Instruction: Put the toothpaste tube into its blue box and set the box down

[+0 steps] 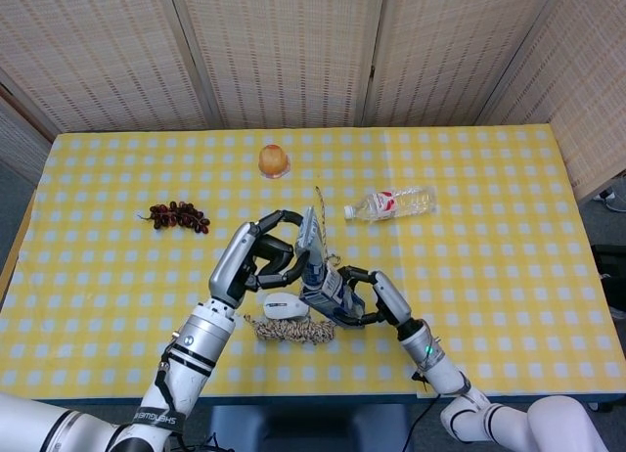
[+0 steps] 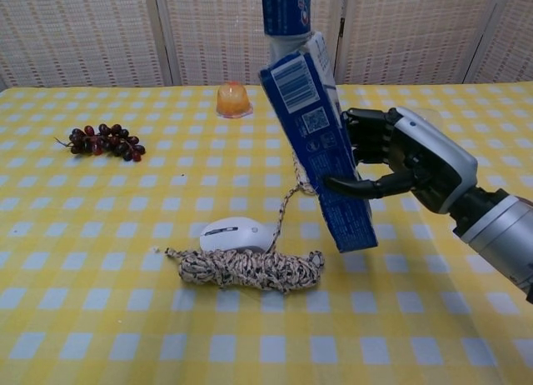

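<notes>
Toothpaste tube [image 1: 311,239] is held upright above the table, cap end down, directly over the open top of the blue box [image 2: 318,148]. In the chest view the tube's lower end meets the box mouth at the 12 o'clock edge of the box; whether the cap is already inside cannot be told.

Left hand [image 1: 266,256]: fingers curled around the tube, thumb on one side and the other fingers on the opposite side, pinching it in the head view. The hand itself is out of the chest view.

Right hand [image 2: 405,162]: fingers [image 2: 360,183] wrapped around the box from its 3 o'clock side, thumb across the lower part of the box, remaining fingers pressed against its back. The box is tilted, top leaning toward 11 o'clock, and is clear of the tablecloth [image 2: 100,235].

Other items on the table:
- White mouse [image 2: 236,233], at 7 o'clock from the box, touching the rope bundle.
- Rope bundle [image 2: 247,268], just below the mouse, with a loose end running up behind the box.
- Grapes [image 2: 102,141], at 9 o'clock, well apart.
- Jelly cup [image 2: 233,101], at 11 o'clock, near the far edge.
- Water bottle [image 1: 393,203], lying on its side at 1 o'clock in the head view.
</notes>
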You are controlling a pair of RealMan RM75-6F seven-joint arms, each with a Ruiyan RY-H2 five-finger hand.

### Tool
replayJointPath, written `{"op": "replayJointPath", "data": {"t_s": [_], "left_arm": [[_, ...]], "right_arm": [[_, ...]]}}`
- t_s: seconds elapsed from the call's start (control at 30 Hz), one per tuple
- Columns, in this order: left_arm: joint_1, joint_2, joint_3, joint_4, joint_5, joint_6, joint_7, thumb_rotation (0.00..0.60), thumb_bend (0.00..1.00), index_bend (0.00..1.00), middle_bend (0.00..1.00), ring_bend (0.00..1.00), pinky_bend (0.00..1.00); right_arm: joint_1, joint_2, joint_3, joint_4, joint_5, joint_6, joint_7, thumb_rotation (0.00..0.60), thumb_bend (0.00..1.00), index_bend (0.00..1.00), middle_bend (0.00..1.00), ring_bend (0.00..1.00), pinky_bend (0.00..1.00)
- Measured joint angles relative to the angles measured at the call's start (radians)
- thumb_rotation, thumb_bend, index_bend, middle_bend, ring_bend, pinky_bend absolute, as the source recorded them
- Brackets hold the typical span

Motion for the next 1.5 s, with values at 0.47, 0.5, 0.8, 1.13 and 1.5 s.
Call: {"op": "replayJointPath", "data": {"t_s": [0.47, 0.5, 0.8, 1.13, 1.5], "left_arm": [[0.025, -0.039, -0.034, 0.002, 0.006, 0.087, -0.005, 0.6, 0.59, 1.0, 1.0, 1.0, 1.0], [0.029, -0.039, -0.041, 0.0, -0.002, 0.089, -0.01, 0.6, 0.59, 1.0, 1.0, 1.0, 1.0], [0.046, -0.047, -0.02, -0.007, 0.037, 0.096, 0.003, 0.6, 0.59, 1.0, 1.0, 1.0, 1.0], [0.071, -0.082, 0.04, -0.007, 0.152, 0.126, 0.03, 0.6, 0.59, 1.0, 1.0, 1.0, 1.0], [0.11, -0.098, 0.104, -0.007, 0.23, 0.104, 0.03, 0.6, 0.45, 0.87, 1.0, 1.0, 1.0]], "right_arm": [[-0.008, -0.014, 0.036, -0.003, 0.025, 0.056, 0.074, 0.6, 0.25, 0.55, 0.44, 0.46, 0.57], [-0.009, -0.019, 0.034, 0.0, 0.024, 0.057, 0.07, 0.6, 0.25, 0.55, 0.44, 0.46, 0.57], [-0.007, -0.046, 0.036, 0.017, 0.031, 0.057, 0.111, 0.6, 0.25, 0.55, 0.44, 0.46, 0.57], [-0.006, -0.028, 0.038, -0.021, 0.024, 0.079, 0.13, 0.6, 0.25, 0.55, 0.44, 0.45, 0.57], [-0.011, 0.003, 0.032, -0.065, 0.019, 0.082, 0.105, 0.6, 0.25, 0.55, 0.44, 0.45, 0.57]]}}
